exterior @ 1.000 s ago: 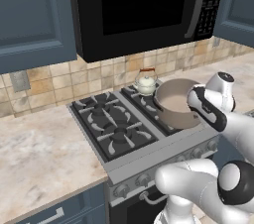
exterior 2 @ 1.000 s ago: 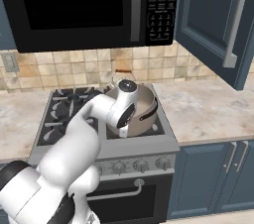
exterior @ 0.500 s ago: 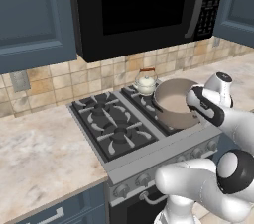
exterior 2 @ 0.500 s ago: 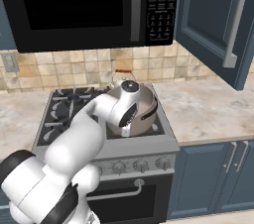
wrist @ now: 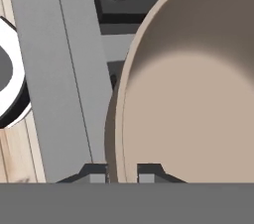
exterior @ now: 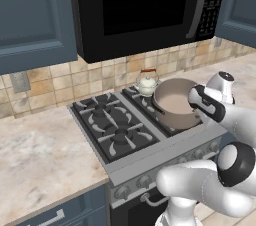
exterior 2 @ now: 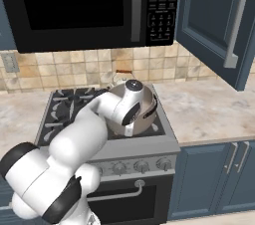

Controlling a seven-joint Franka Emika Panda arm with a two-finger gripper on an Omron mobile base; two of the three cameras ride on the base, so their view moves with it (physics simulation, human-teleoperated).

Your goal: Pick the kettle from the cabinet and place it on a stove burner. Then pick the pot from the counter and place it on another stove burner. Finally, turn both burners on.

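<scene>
1. Left base view: the pot (exterior: 175, 104) is sitting on the front right burner of the stove (exterior: 125, 130), and the kettle (exterior: 147, 83) is standing just behind it, at the pot's 11 o'clock, on the rear right burner. The arm is reaching in from 4 o'clock, and its hand is pressing against the pot's rim at the pot's 3 o'clock. The worktop (exterior: 40, 160) is lying at the stove's 9 o'clock.

2. Right base view: the arm's white wrist is covering most of the pot (exterior 2: 145, 119), so I cannot tell how the fingers are standing from here. The kettle's handle is just peeking out at the wrist's 11 o'clock. The cabinet (exterior 2: 219, 20) door is hanging open at 2 o'clock. The knob panel (exterior 2: 134, 167) is running along the stove's front edge, below the pot at 6 o'clock.

3. Hand view: the tool (wrist: 123, 173) is straddling the pot's wall, one fingertip (wrist: 97, 173) outside and the other inside the pale bowl, so it is clenching the rim.

4. Judgement: both vessels seem to be on burners, so releasing and withdrawing appears to be next; the knobs are lying below and in front of the tool, toward the base.
</scene>
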